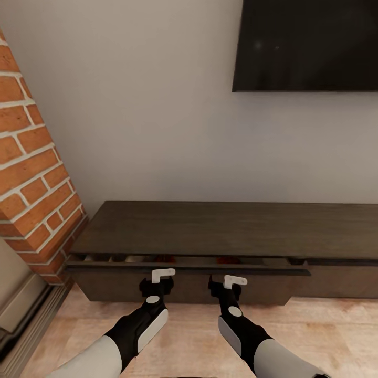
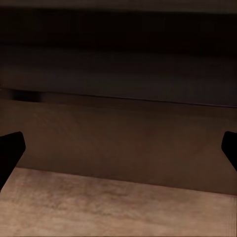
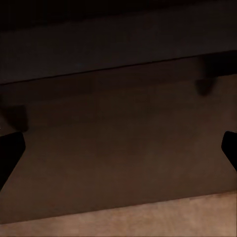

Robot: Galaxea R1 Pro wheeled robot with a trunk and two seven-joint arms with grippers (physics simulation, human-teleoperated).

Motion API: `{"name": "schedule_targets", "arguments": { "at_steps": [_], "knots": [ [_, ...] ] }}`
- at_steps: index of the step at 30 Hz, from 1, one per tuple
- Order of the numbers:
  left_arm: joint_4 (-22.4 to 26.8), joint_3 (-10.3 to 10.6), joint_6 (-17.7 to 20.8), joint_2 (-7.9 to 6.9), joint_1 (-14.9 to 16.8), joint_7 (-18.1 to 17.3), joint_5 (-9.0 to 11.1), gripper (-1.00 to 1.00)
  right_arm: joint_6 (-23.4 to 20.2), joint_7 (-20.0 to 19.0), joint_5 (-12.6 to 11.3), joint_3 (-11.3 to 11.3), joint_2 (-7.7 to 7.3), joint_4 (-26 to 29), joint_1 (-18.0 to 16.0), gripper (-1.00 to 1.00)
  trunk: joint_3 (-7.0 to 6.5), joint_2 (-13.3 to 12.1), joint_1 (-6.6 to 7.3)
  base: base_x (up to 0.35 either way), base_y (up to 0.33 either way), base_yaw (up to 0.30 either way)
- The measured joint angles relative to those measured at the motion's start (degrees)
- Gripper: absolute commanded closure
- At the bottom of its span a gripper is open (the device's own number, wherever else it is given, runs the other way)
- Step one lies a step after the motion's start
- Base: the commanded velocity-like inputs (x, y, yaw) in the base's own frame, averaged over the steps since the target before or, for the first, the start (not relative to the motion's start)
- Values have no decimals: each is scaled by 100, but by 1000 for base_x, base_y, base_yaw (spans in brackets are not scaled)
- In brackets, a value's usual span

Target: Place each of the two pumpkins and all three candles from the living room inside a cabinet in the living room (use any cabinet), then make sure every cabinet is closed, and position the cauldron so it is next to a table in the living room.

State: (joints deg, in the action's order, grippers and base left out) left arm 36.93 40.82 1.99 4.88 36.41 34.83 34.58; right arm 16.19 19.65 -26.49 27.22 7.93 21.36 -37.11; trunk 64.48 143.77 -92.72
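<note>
While the cabinet [image 1: 220, 231] drawer stands ajar, both grippers gape.

Both arms are extended forward, side by side. Left gripper [image 1: 156, 283] and right gripper [image 1: 226, 286] are held level, fingers spread wide (nothing between the jaws).

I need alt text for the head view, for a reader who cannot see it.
Both grippers, left and right, are at the front of a slightly open drawer in the dark cabinet. A black TV hangs above; a brick fireplace stands to the left.
</note>
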Motion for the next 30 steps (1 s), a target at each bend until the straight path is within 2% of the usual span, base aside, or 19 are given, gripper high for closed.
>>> {"name": "schedule_targets", "arguments": {
  "at_steps": [11, 17, 19, 21, 30],
  "knots": [
    [0, 0, 0, -1, 0, 4, 0, -100, 0, 2, 0, 1, 0, 0, 0, -100, 0, 0, -1, 168, 0, 0],
    [-1, 9, 0, 0, 1, 4, 1, -100, -9, 1, 5, 30, 3, 2, 33, -100, 1, 0, -1, 28, 0, 0],
    [-1, 7, 0, 0, 1, 4, 0, -100, -14, -10, -59, 36, 2, -10, 14, -100, 1, -1, -3, -76, 0, 0],
    [0, 4, 0, 0, 0, 4, 0, -100, -3, -4, 14, 7, 0, 2, -1, -100, 0, 0, -4, -200, 0, 0],
    [0, 2, 0, 0, 0, 4, 0, -100, -3, -6, 14, 6, 0, 2, -1, -100, 0, 0, -6, -320, 0, 0]
  ]
}}
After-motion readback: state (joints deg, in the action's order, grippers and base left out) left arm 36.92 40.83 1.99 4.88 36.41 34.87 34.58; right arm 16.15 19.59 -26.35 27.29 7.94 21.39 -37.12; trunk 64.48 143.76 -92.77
